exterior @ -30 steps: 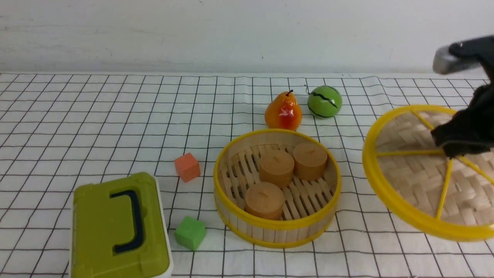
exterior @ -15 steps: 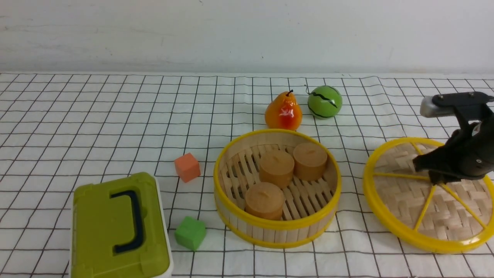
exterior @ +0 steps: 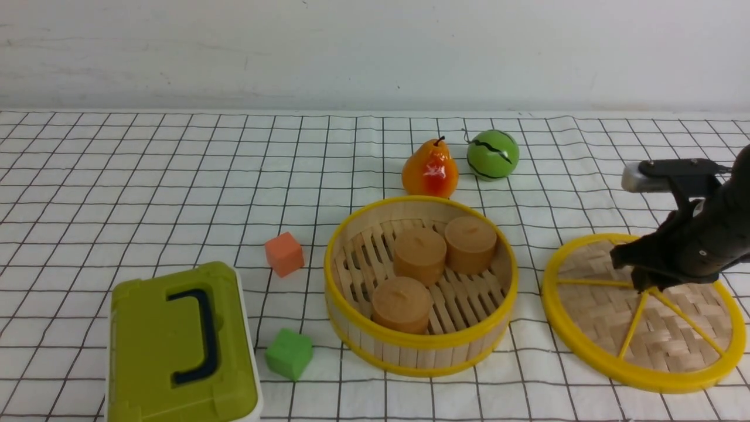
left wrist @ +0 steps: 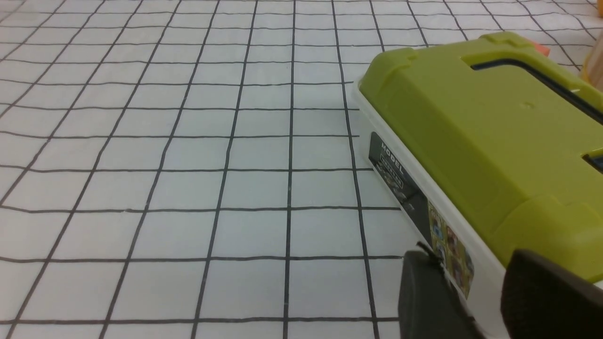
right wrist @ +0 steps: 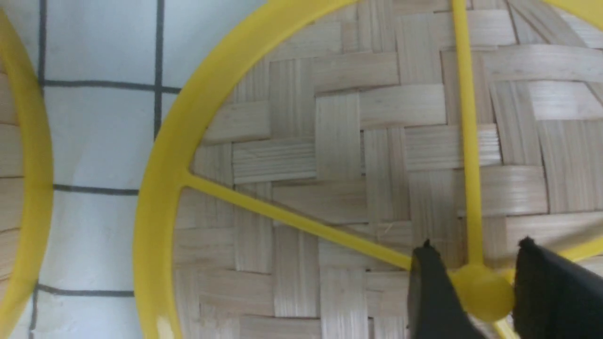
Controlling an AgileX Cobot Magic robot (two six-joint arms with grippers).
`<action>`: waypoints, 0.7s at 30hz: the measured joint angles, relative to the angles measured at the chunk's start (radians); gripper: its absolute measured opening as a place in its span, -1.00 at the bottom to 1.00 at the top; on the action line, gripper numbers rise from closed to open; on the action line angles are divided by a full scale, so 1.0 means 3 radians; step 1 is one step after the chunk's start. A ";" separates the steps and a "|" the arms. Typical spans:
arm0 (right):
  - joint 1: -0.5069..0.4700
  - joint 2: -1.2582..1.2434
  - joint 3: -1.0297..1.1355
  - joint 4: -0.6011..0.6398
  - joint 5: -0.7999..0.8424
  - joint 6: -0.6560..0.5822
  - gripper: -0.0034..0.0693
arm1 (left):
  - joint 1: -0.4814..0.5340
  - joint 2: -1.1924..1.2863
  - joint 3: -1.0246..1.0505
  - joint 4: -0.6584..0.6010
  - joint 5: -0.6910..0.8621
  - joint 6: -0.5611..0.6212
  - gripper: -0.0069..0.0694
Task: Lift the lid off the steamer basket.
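Note:
The lid [exterior: 674, 340], a woven bamboo disc with a yellow rim and spokes, lies almost flat on the checked cloth to the right of the steamer basket [exterior: 422, 346]. My right gripper [exterior: 644, 287] is opening around the lid's yellow hub. In the right wrist view its two black fingers [right wrist: 478, 263] are on either side of the hub on the lid [right wrist: 339, 141], and the basket rim [right wrist: 28, 188] shows beside it. The basket is uncovered. My left gripper [left wrist: 471, 263] shows only in the left wrist view, its fingers apart and empty, next to the olive-green box.
Three tan cylinders [exterior: 419, 255] stand in the basket. A pear [exterior: 430, 170] and a green ball [exterior: 493, 153] sit behind it. An orange cube [exterior: 284, 253] and a green cube [exterior: 288, 353] lie left of it. The olive-green box [exterior: 181, 346] stands front left and also shows in the left wrist view [left wrist: 471, 122].
My right gripper has come down and slightly left with the lid. The lid has gone from raised and tilted to nearly flat on the cloth.

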 joint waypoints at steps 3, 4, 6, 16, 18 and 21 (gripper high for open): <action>0.0000 -0.0211 -0.0029 0.0105 0.0125 -0.0070 0.04 | 0.0000 0.0000 0.0000 0.0000 0.0000 0.0000 -0.19; 0.0000 -0.0372 -0.0029 0.0195 0.0193 -0.0141 0.05 | 0.0000 0.0000 0.0000 0.0000 0.0000 0.0000 -0.19; 0.0000 -0.0692 -0.0029 0.0336 0.0283 -0.0260 0.00 | 0.0000 0.0000 0.0000 0.0000 0.0000 0.0000 -0.19; 0.0000 -0.2453 0.0458 0.0816 0.0286 -0.0849 -0.90 | 0.0000 0.0000 0.0000 0.0000 0.0000 0.0000 -0.19; 0.0000 -0.2807 0.0645 0.0878 0.0231 -0.0883 -0.96 | 0.0000 0.0000 0.0000 0.0000 0.0000 0.0000 -0.19; 0.0000 -0.3383 0.0980 0.0936 0.0100 -0.0902 -0.97 | 0.0000 0.0000 0.0000 0.0000 0.0000 0.0000 -0.19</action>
